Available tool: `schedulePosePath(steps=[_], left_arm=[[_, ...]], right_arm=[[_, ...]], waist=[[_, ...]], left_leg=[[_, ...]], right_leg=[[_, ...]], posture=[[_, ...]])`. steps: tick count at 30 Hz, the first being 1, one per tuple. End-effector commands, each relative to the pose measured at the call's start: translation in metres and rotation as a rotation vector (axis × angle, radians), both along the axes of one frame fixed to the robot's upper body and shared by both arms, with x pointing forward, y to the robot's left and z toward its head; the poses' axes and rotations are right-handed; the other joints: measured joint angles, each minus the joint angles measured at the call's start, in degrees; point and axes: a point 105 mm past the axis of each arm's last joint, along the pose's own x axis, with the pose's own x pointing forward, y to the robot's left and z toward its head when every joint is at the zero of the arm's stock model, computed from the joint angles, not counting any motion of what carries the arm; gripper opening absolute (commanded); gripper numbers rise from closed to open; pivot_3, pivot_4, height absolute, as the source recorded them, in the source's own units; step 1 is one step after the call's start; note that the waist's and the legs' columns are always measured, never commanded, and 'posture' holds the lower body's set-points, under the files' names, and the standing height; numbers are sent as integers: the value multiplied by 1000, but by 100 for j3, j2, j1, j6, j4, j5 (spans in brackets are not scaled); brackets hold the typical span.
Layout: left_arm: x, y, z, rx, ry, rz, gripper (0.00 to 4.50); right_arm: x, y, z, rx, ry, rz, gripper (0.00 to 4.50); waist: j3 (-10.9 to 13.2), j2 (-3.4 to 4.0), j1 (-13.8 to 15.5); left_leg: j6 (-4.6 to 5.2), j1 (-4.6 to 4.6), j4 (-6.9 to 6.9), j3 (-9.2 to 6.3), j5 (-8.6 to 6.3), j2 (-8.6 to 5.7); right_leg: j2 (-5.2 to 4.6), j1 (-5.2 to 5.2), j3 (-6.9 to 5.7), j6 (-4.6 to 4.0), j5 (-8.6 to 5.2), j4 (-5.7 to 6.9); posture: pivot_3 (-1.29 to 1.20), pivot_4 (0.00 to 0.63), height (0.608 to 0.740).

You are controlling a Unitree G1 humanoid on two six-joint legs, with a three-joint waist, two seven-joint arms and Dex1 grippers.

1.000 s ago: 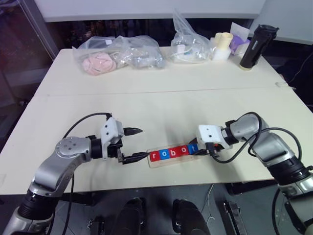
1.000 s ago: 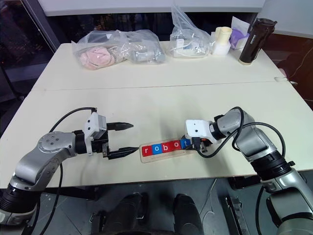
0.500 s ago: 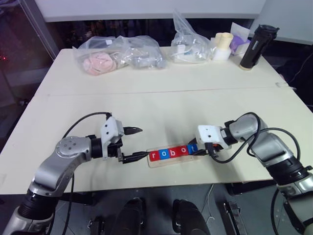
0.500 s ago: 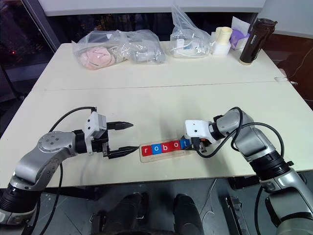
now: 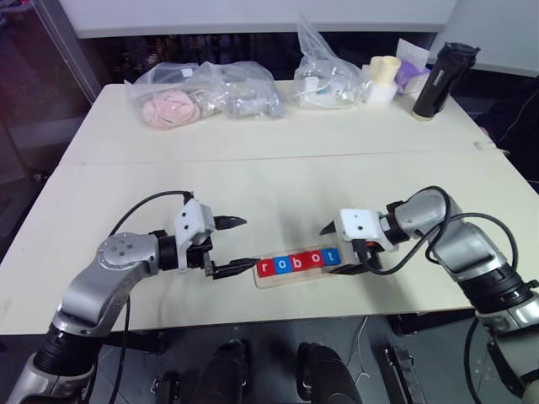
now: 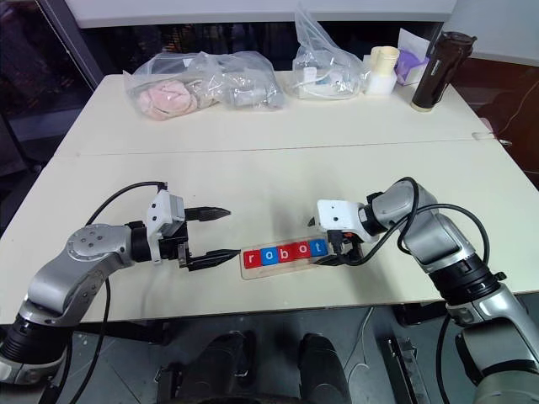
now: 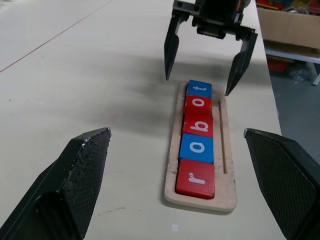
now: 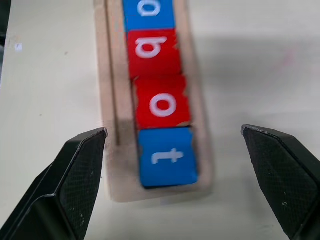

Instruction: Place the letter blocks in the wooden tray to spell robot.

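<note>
In the left eye view the wooden tray [image 5: 299,268] lies low and centre in the frame on the pale surface [image 5: 278,177], its long axis running left to right and rising slightly toward the right. The five letter blocks [image 5: 299,261] sit in it in one row, reading r, o, b, o, t from left to right. The left end effector [image 5: 237,244] stands just off the tray's left end, its fingers spread wide, one above the other in the frame. The right end effector [image 5: 340,249] is at the tray's right end, fingers wide apart either side of that end, holding nothing. Along the top of the frame lie clear plastic bags [image 5: 206,91] and a dark bottle [image 5: 437,80].

The left wrist view looks along the tray from the r end: red r [image 7: 196,178], blue o [image 7: 196,147], red b [image 7: 197,125], red o [image 7: 198,104], blue t [image 7: 199,88], laid against one side so that a narrow groove runs bare beside them. Past the t, the right end effector's two fingertips [image 7: 171,55] hang apart, straddling the tray's far end.

The right wrist view shows the t end close up: the blue t touches the red o, and the tray's rounded end [image 8: 125,192] lies between the spread fingers [image 8: 65,185].
</note>
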Motion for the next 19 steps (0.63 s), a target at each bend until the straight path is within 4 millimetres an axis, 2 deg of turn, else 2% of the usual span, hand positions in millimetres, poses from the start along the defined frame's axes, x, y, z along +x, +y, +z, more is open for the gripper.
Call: schedulePosePath(steps=[1,7,11,19], left_arm=[[0,1,9,-22,-12,25,4500],[-6,10,5,-9,47,48,4500],[-9,14,6,-16,66,64,4500],[-14,20,3,-7,86,91,4500]], right_arm=[[2,-4,28,55,-96,-38,4413],[-1,-26,35,123,-157,-232,4413],[-11,-43,35,149,-171,-350,4413],[-26,-59,30,194,-191,-550,4413]], waist=[[0,0,1],[-1,-2,-1],[-3,1,4],[-3,1,-4]], left_leg=[[0,0,1,0,0,-1],[0,0,-3,0,0,0],[-1,1,0,-1,0,1],[-1,4,-2,0,-1,2]], right_leg=[[-1,0,0,0,0,0],[-7,1,1,0,0,-1],[-10,1,2,-1,0,0],[-12,4,8,-2,0,-1]], posture=[[0,150,738],[0,150,738],[0,150,738],[0,150,738]])
